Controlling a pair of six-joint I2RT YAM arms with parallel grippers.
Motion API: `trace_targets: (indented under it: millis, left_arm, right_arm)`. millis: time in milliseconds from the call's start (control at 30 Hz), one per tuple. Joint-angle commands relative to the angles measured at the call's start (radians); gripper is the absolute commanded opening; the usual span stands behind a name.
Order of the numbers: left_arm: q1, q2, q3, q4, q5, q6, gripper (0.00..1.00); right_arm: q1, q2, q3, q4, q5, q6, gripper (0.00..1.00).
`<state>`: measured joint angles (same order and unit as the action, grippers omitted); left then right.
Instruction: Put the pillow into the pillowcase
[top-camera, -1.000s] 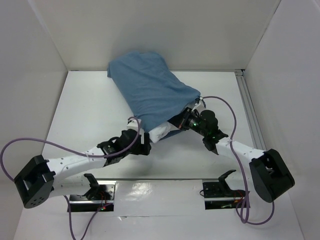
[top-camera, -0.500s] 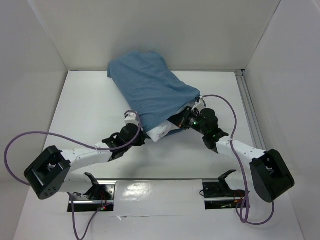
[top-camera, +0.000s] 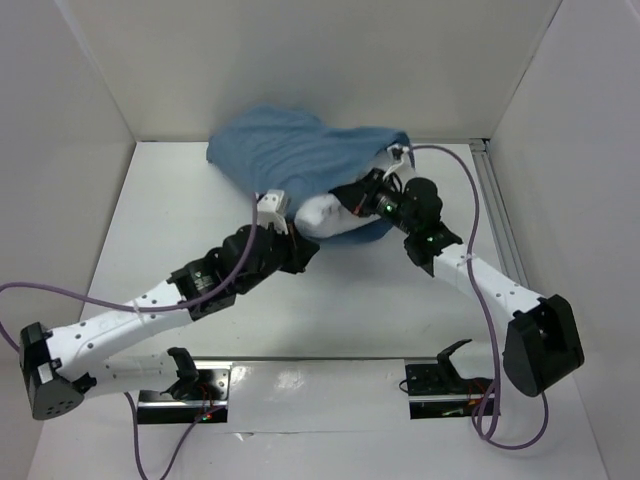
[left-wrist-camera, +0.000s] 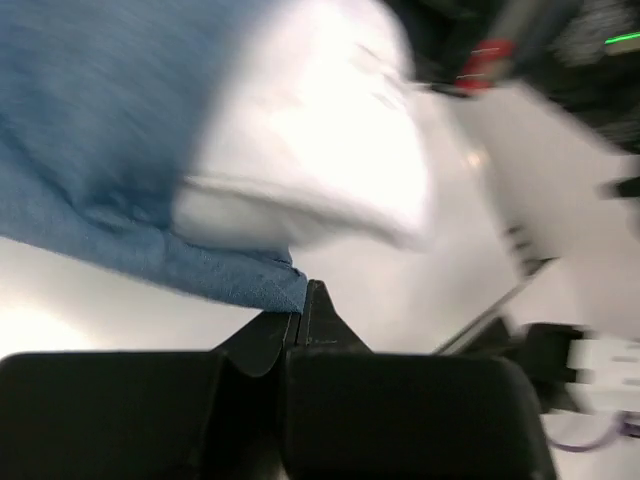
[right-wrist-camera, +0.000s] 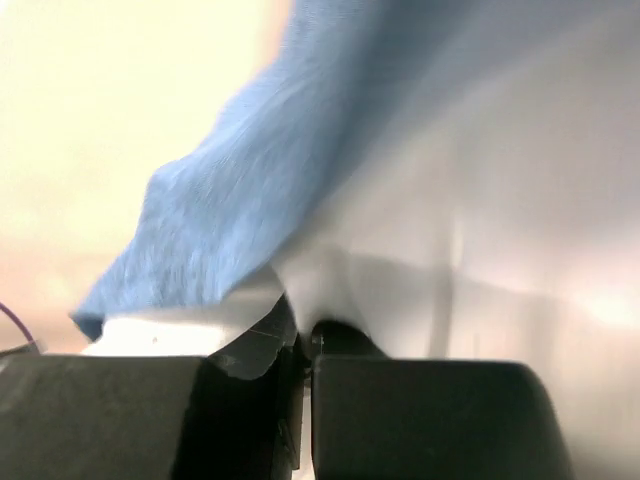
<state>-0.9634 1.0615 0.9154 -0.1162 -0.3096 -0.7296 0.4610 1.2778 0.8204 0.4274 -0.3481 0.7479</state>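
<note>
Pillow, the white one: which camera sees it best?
Left wrist: the pillow looks biggest there, poking from the pillowcase. The top view shows only a small white end; the right wrist shows just blurry white.

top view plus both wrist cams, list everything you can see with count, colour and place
pillowcase: 1, blue, far middle of the table, pulled over most of the pillow
pillow: 1, white, near end sticking out of the pillowcase mouth, between the grippers
table: 1, white, under everything
walls: 3, white, left, far and right of the table
rail: 1, silver, along the table's right edge
brackets: 2, black, near edge
cables: 2, purple, looping off the arms
arms: 2, white and black, reaching in from the near corners
left gripper: 1, black, shut on the pillowcase hem
right gripper: 1, black, shut, seemingly on the pillow
</note>
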Motion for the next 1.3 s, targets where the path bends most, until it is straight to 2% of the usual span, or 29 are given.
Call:
trace_targets:
  millis: [0, 67, 167, 333, 467, 567, 700, 733, 767, 800, 867, 933, 1100, 1233, 1267]
  left_arm:
    - [-0.067, -0.02, 0.276, 0.024, 0.249, 0.06, 0.0]
    - [-0.067, 0.017, 0.427, 0.003, 0.315, 0.094, 0.0]
    - [-0.067, 0.057, 0.554, -0.034, 0.346, 0.142, 0.0]
    - [-0.057, 0.081, 0.585, -0.043, 0.388, 0.131, 0.0]
    - [0.015, 0.095, 0.594, 0.003, 0.483, 0.098, 0.0]
    - [0.061, 0.114, 0.614, 0.018, 0.532, 0.073, 0.0]
    - [0.17, 0.141, 0.632, 0.006, 0.573, 0.038, 0.0]
    - [0.192, 0.141, 0.632, -0.011, 0.583, 0.026, 0.0]
    - [0.233, 0.132, 0.632, -0.02, 0.583, 0.025, 0.0]
    - [0.254, 0.132, 0.623, -0.031, 0.583, 0.025, 0.0]
    - [0.293, 0.108, 0.623, -0.066, 0.583, 0.025, 0.0]
    - [0.35, 0.107, 0.636, -0.077, 0.583, 0.025, 0.0]
    - [0.448, 0.141, 0.71, -0.108, 0.653, 0.016, 0.0]
    - [0.459, 0.173, 0.753, -0.108, 0.662, 0.007, 0.0]
    - [0.468, 0.173, 0.764, -0.108, 0.662, 0.007, 0.0]
  right_arm:
    - [0.034, 0.009, 0.143, -0.015, 0.089, -0.117, 0.0]
    - [0.086, 0.05, 0.152, -0.039, 0.109, -0.13, 0.0]
    - [0.105, 0.157, 0.125, -0.01, 0.122, -0.139, 0.0]
    - [0.116, 0.294, 0.105, 0.063, 0.159, -0.095, 0.0]
    - [0.094, 0.334, 0.124, 0.059, 0.159, -0.076, 0.0]
    - [0.094, 0.313, 0.135, 0.045, 0.17, -0.076, 0.0]
    - [0.094, 0.247, 0.095, -0.019, 0.06, -0.077, 0.0]
    - [0.094, 0.227, 0.095, -0.111, 0.02, -0.109, 0.02]
    - [0.094, 0.201, 0.095, -0.168, 0.02, -0.131, 0.12]
    - [0.094, 0.13, 0.077, -0.279, 0.05, -0.152, 0.3]
    - [0.094, 0.037, 0.051, -0.378, 0.112, -0.211, 0.57]
    - [0.07, -0.098, 0.011, -0.487, 0.188, -0.231, 0.77]
    - [-0.056, -0.285, -0.075, -0.562, 0.176, -0.22, 0.77]
    - [-0.128, -0.333, -0.133, -0.572, 0.167, -0.168, 0.64]
    - [-0.183, -0.333, -0.153, -0.555, 0.131, -0.13, 0.62]
